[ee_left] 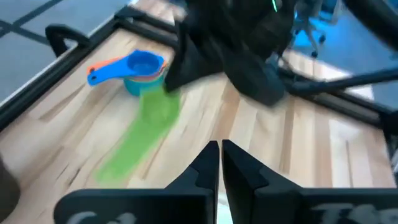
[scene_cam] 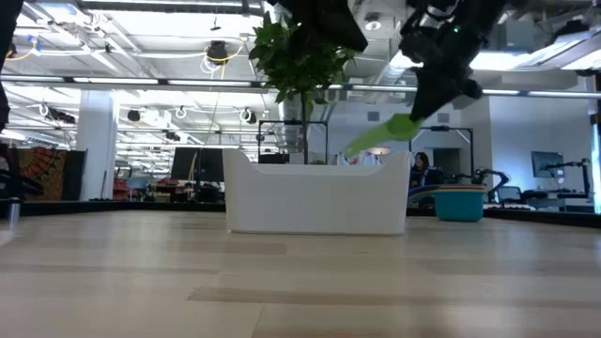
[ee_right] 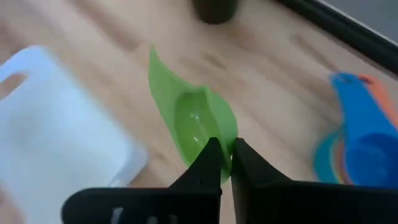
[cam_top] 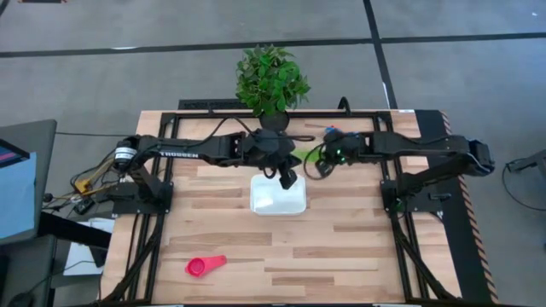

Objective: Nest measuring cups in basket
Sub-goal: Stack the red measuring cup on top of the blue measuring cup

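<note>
My right gripper (ee_right: 222, 163) is shut on a green measuring cup (ee_right: 193, 115), which hangs in the air just beyond the far right corner of the white basket (cam_top: 277, 198). In the low view the green cup (scene_cam: 380, 136) shows above the basket's rim (scene_cam: 319, 167). My left gripper (ee_left: 219, 165) is shut with nothing in it, and hovers over the basket's far right part (cam_top: 287, 177). A stack of blue and orange cups (ee_left: 140, 67) rests on the table behind, near the far edge. A red cup (cam_top: 205, 265) lies alone near the front left. My right gripper pinches the green cup's bowl rim (ee_right: 225, 144) between its two fingers, at the end opposite the handle. The fingers slant down from the table's right. The cup is lifted clear and tilted, its handle (ee_right: 157, 71) pointing away from the fingers toward the basket.
A potted plant (cam_top: 271, 81) stands at the table's far edge behind the basket. Both arms crowd the space above the basket's far side. Bare wood lies in front of the basket, with only the red cup on it.
</note>
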Robot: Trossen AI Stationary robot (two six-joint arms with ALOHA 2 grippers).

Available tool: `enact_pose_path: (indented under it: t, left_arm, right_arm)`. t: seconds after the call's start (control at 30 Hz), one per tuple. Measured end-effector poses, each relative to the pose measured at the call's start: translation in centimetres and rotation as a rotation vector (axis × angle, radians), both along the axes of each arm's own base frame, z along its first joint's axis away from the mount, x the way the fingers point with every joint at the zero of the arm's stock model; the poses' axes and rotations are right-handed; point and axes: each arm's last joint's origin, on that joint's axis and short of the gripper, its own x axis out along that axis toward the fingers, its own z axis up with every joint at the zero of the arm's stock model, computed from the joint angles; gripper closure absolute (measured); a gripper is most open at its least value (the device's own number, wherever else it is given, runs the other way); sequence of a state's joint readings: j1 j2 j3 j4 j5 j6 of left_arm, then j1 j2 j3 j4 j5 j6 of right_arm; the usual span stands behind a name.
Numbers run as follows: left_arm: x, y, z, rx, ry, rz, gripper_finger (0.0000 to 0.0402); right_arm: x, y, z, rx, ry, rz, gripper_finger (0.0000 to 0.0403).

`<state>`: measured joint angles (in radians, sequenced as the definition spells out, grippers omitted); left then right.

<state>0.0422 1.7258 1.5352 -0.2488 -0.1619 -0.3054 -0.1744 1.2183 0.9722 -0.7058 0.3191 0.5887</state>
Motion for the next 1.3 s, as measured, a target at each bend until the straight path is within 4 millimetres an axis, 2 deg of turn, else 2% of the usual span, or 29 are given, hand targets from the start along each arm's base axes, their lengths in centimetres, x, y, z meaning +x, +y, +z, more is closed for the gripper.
enact_pose_path:
  t: [0.1, 0.23, 0.43, 0.6, 0.83, 1.0, 1.3]
  left_arm:
    - [-0.4, -0.1, 0.0, 0.003, 0.031, -0.003, 0.0396]
    - [-0.6, -0.1, -0.3, 0.002, 0.071, -0.003, 0.0396]
    - [-0.8, 0.0, -0.5, 0.005, 0.101, 0.006, 0.0395]
    - [-0.7, 0.1, -0.5, 0.019, 0.097, 0.019, 0.0395]
    - [-0.8, 0.9, -0.4, 0.022, 0.091, 0.045, 0.0395]
    - [-0.8, 1.0, -0.5, 0.02, 0.094, 0.044, 0.0395]
    - [-0.8, 1.0, -0.6, 0.012, 0.104, 0.046, 0.0395]
  right_arm:
    - [-1.3, -0.9, 0.4, 0.013, 0.014, -0.074, 0.0371]
    - [-3.6, -2.3, 0.9, 0.041, -0.059, -0.215, 0.038]
    - [-8.1, -3.3, -0.9, 0.115, -0.172, -0.485, 0.0382]
    - [-10.4, -3.7, -3.0, 0.159, -0.246, -0.594, 0.038]
    - [-11.6, -4.8, -5.6, 0.178, -0.301, -0.598, 0.0376]
    - [-11.9, -5.7, -6.4, 0.203, -0.348, -0.607, 0.0371]
    - [-12.8, -6.6, -7.5, 0.234, -0.316, -0.643, 0.0363]
